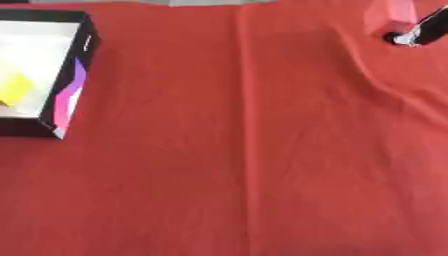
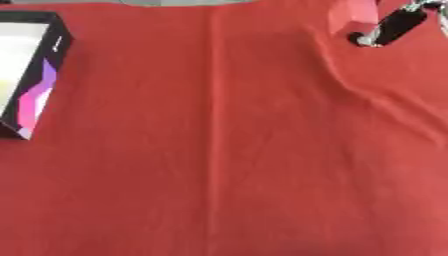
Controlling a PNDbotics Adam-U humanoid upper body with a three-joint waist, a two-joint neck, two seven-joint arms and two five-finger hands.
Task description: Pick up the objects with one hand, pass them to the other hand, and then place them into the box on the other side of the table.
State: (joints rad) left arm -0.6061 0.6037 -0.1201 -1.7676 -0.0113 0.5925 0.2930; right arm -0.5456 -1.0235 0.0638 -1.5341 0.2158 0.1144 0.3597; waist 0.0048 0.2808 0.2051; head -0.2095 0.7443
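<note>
a: where the red cloth covers the table, what is its condition?

b: it fills nearly the whole view. a long crease runs from the far edge toward the near edge, slightly left of centre, and slanting wrinkles gather at the upper right. a strip of grey shows past the cloth at the far edge; nothing more of the room is visible.

a: the box?

b: an open black box sits at the left edge, far half of the table. white interior, purple and pink pattern on the side wall facing the centre. a yellow object lies inside against the white floor; only partly in view, shape not determinable.

a: any item at the right?

b: a pale pink object at the upper right corner, held above the cloth by the right hand. its form is unclear.

a: hands?

b: the right hand enters from the upper right, only a black finger with a silver end visible, its tip just beside the pink object. the fingers are gripping the pink object. the left hand appears in neither view.
</note>
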